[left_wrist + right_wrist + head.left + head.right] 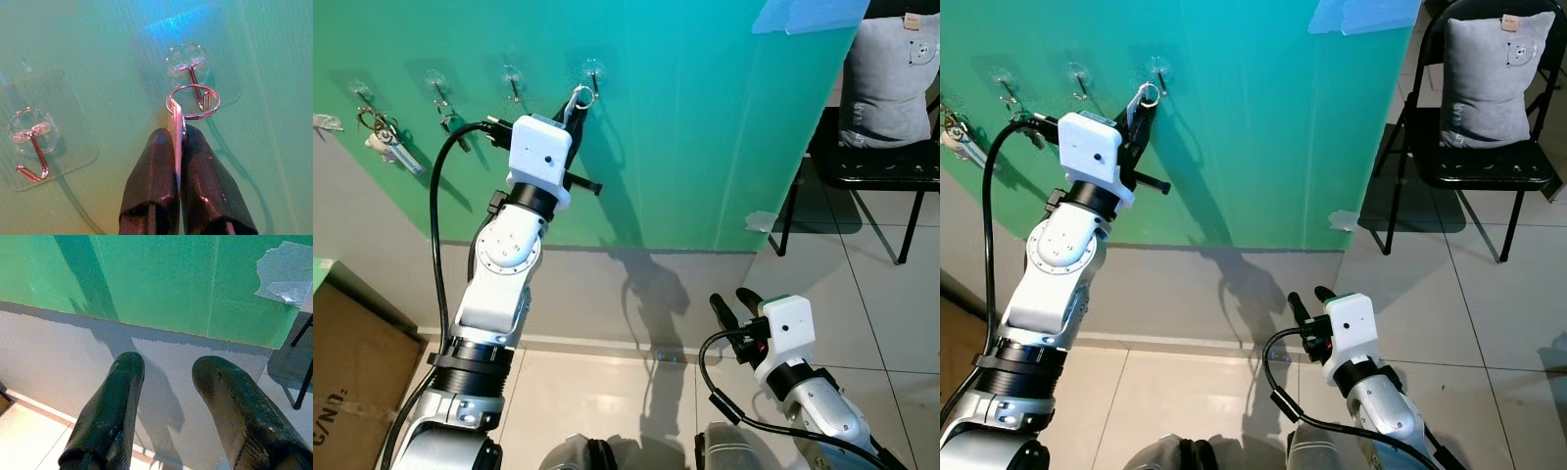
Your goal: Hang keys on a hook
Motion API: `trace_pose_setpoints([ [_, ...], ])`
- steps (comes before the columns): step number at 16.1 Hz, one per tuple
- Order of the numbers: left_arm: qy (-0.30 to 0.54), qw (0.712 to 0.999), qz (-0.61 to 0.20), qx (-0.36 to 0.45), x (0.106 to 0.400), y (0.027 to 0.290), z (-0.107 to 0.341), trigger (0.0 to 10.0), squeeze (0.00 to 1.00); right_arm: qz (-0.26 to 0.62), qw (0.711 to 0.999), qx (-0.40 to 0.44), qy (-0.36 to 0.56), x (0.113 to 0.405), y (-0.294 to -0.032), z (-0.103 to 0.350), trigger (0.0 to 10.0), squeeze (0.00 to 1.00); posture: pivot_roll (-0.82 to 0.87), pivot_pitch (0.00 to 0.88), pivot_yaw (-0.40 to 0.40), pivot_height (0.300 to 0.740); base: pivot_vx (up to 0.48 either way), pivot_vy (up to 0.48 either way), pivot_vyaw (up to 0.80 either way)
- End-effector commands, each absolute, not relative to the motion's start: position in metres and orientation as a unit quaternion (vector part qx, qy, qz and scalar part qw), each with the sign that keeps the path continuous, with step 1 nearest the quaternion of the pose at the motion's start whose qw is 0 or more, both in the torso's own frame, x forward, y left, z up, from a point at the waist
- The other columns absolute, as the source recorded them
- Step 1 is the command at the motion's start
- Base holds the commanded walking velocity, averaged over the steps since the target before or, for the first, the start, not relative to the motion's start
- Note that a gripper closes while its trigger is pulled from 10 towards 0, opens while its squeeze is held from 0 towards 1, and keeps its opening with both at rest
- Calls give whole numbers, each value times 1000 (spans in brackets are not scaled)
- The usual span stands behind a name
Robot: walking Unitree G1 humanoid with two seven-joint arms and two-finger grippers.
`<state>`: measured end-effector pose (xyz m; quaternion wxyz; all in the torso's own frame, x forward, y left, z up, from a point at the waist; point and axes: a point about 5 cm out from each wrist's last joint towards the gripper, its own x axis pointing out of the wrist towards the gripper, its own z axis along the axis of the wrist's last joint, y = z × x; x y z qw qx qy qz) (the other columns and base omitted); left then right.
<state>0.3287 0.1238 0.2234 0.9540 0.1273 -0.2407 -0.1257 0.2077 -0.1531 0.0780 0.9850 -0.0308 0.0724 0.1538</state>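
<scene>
Key ring at the rightmost hook, pinched by the blade.

Far left on the green wall, at nine o'clock from the raised arm, a bunch of keys already hanging; next, a clear adhesive hook with a key on it and a bare one; then the rightmost hook, its wire prong seeming to pass through the key ring. Left gripper clenched on the flat key just below the ring, at six o'clock from the hook. Probably light, stiff, slick metal, apt to swivel in the pads; best held flat across the blade, ring left free. Low at five o'clock, right gripper idle, fingers spread, grasping nothing.
</scene>
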Motion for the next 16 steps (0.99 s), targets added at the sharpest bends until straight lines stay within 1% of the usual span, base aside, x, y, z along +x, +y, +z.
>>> trace_pose_setpoints([
  [1, -247, 952, -123, 135, 331, 123, 228, 0, 0, 153, 985, -29, 75, 206, -152, 77, 10000, 0, -363, 101, 145, 716, 0, 0, 0],
  [7, -271, 945, -121, 138, 334, 120, 243, 0, 0, 150, 985, -25, 78, 204, -150, 75, 10000, 0, -367, 108, 152, 716, 0, 0, 0],
  [9, -264, 946, -121, 143, 336, 121, 241, 0, 0, 149, 985, -25, 78, 204, -150, 75, 10000, 0, -369, 109, 154, 716, 0, 0, 0],
  [11, -241, 951, -113, 157, 340, 123, 234, 0, 0, 149, 985, -24, 78, 204, -150, 75, 10000, 0, -368, 111, 154, 716, 0, 0, 0],
  [16, -198, 960, -114, 159, 345, 125, 220, 0, 0, 150, 985, -23, 80, 204, -149, 74, 10000, 0, -368, 115, 155, 716, 0, 0, 0],
])
